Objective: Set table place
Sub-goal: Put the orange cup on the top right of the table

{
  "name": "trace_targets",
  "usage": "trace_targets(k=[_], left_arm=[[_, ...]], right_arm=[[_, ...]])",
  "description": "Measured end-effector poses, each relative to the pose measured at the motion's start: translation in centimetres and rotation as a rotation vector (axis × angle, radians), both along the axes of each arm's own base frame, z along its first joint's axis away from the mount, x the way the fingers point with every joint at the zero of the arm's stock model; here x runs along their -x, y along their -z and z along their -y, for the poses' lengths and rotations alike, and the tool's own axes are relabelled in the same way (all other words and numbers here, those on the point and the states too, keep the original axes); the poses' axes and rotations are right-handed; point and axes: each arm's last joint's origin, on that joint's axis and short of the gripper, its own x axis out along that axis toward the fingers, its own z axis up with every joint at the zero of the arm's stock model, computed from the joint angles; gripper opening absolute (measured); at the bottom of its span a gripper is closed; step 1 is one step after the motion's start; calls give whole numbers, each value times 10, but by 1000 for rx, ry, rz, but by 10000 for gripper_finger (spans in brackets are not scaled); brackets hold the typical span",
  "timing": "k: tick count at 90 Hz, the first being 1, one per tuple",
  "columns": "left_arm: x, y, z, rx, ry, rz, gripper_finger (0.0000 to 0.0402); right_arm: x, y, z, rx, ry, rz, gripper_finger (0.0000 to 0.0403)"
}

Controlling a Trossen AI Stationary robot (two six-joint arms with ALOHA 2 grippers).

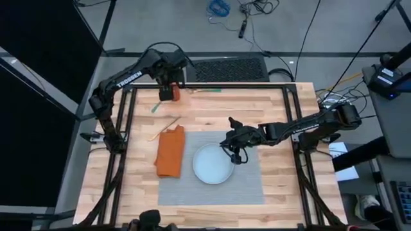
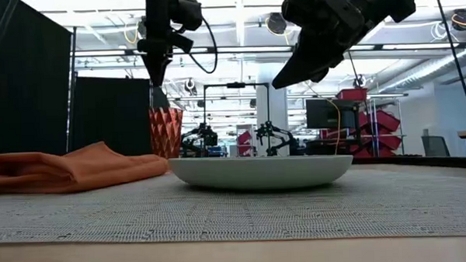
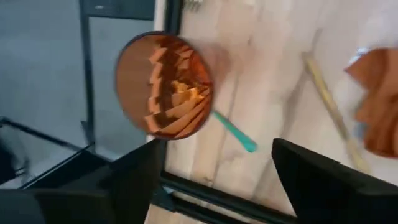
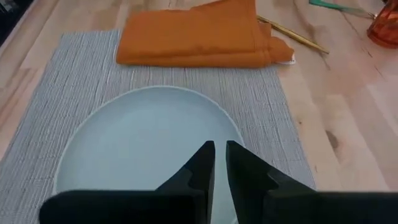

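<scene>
Right tool [image 1: 235, 154], fingers nearly closed and holding nothing, hangs over the far right rim of the pale plate [image 1: 212, 164], which sits on the grey place [image 1: 247, 186] mid-table [image 1: 289, 109]. Left tool [image 1: 168, 86], wide open and empty, hovers above the orange cup [image 3: 165, 85] at the table's far edge. Orange napkin [image 1: 171, 150] overlaps the place's left side.

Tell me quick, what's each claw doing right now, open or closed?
Left claw: open, empty, above the orange cup.
Right claw: closed, holding nothing, over the plate.
</scene>
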Motion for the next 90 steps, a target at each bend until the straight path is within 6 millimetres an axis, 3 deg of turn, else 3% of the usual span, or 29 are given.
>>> trace_targets(k=[38, 66, 90], left_arm=[[10, 1, -16, 99, -28, 111, 295], [-2, 24, -32, 151, -14, 97, 295], [0, 26, -38, 146, -12, 98, 295]], right_arm=[[-1, 0, 1, 6, -1, 11, 27], [-7, 11, 1, 10, -2, -20, 27], [-7, 13, 0, 10, -3, -27, 27]])
